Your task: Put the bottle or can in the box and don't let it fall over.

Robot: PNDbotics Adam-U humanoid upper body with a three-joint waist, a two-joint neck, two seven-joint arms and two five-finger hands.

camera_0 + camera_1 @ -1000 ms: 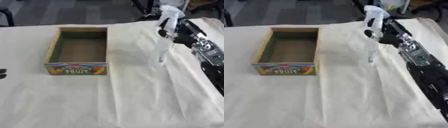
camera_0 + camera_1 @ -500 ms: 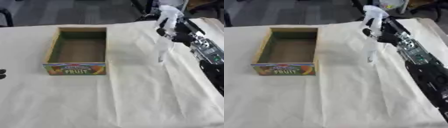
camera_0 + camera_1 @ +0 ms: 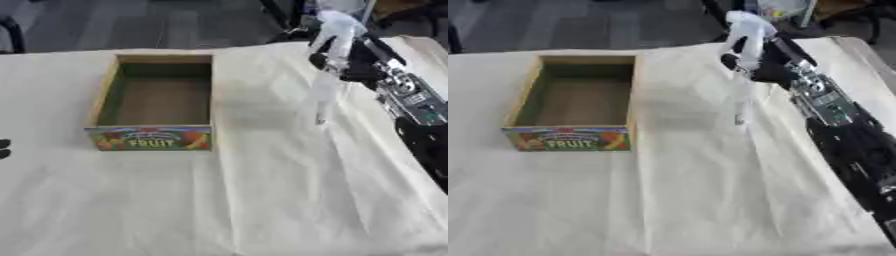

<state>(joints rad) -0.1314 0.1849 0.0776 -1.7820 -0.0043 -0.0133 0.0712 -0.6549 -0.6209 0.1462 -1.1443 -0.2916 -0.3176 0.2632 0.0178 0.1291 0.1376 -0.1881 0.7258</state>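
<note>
My right hand [image 3: 767, 62] is clasping the clear bottle [image 3: 742, 97] by its top, keeping it in place; the box [image 3: 525, 100] is waiting left of it.

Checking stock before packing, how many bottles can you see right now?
1: a clear spray bottle held upright in the right hand, right of the empty fruit box. None visible elsewhere.

**Fingers a little higher on the bottle**

The right hand's fingers have moved slightly up the clear spray bottle [image 3: 744, 75] since a second ago. The white nozzle stands above the curled fingers [image 3: 325, 61], the clear body hanging below them, its base no higher than before.
</note>
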